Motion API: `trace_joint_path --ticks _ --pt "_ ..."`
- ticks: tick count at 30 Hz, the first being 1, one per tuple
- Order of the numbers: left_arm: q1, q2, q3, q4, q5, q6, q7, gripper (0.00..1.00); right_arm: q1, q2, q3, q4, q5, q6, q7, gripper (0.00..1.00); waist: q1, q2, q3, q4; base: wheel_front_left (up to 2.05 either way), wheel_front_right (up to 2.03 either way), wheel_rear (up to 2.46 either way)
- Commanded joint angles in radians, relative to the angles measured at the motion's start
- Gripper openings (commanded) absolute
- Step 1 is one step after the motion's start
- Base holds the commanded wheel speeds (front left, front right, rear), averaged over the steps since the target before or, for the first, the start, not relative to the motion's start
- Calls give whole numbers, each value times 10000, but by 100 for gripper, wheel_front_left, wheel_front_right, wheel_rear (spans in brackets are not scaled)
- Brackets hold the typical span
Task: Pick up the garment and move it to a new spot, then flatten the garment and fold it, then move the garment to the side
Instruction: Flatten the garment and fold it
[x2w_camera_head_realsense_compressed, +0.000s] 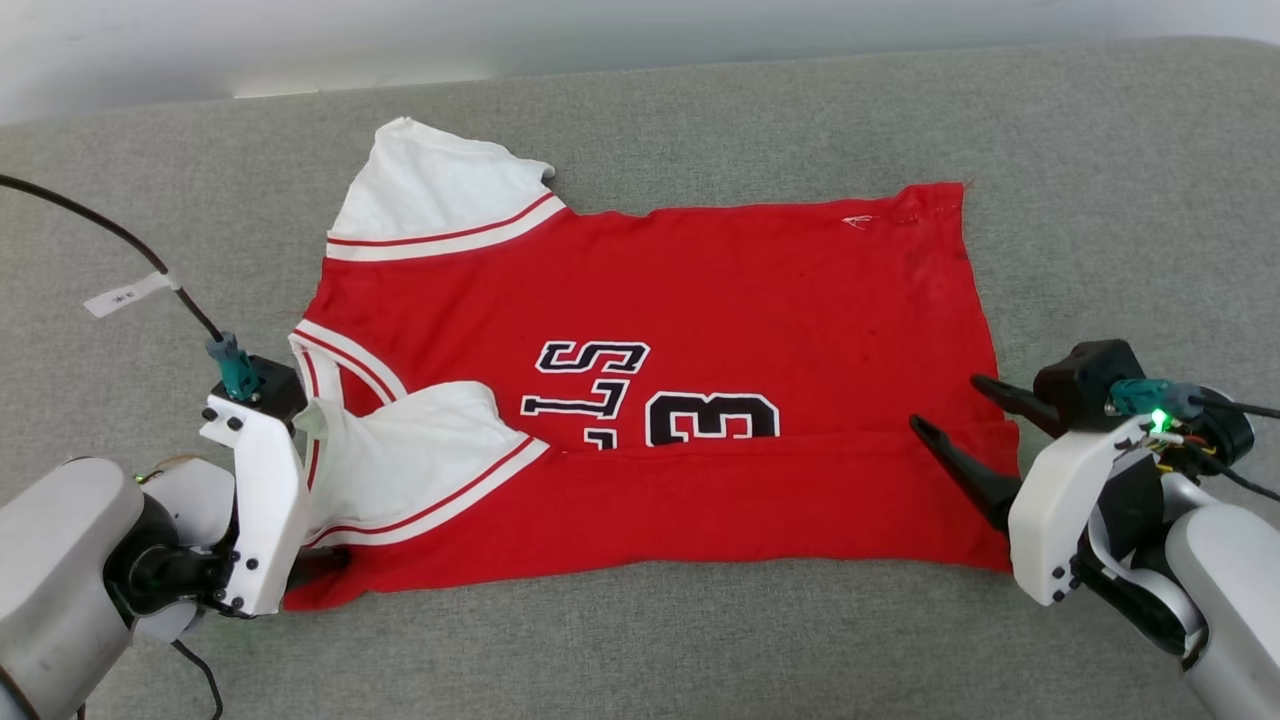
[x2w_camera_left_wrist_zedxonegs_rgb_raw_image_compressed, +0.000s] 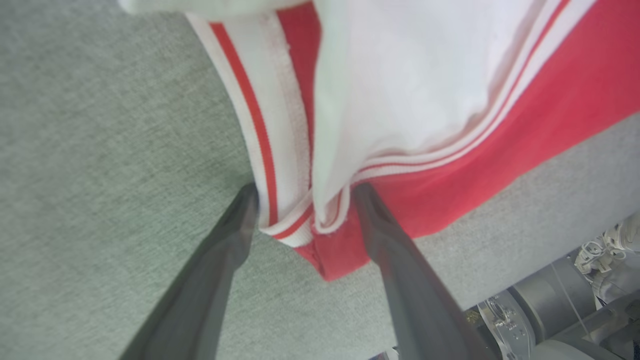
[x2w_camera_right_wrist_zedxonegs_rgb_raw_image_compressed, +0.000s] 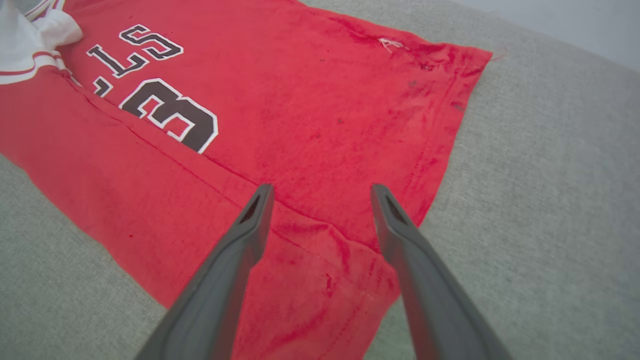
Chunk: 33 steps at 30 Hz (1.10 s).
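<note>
The garment lies spread on the grey cushion, collar to the left and hem to the right. Its near long edge is folded up over the lower part of the black lettering, and one white sleeve lies on top. My left gripper is at the collar end. In the left wrist view it stands open, with bunched striped trim and sleeve of the garment between its fingers. My right gripper is open at the hem end. In the right wrist view it hovers over the fold line of the garment.
The grey upholstered surface runs wide on all sides, with a pale wall behind it. A black cable with a white tag arcs over the left side. Robot body parts show past the cushion's near edge.
</note>
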Motion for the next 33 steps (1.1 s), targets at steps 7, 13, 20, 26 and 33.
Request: trace_joint_path --ticks 7,13,20,26,33 --pt "328 -513 -403 402 129 -182 -338 0 -768 -373 241 26 229 -7 283 100 0 -1 -312 13 0 0 0" --pt "-63 -236 -374 126 261 -278 -561 0 -1503 -1284 875 -368 696 -7 1567 100 0 -1 -671 109 0 0 0" --pt "-327 143 -494 -858 466 -309 -827 0 -2625 -2689 2148 -815 2357 -7 4627 100 0 -1 -837 276 0 0 0" --pt "-542 181 -623 -1408 588 -321 -904 0 -2946 -2815 2781 -462 3414 -7 6408 100 0 -1 -619 504 0 0 0" --pt "-700 64 -800 -1610 781 -327 -1021 0 -2345 -1940 3097 572 3771 -7 6388 100 0 -1 -221 730 0 0 0"
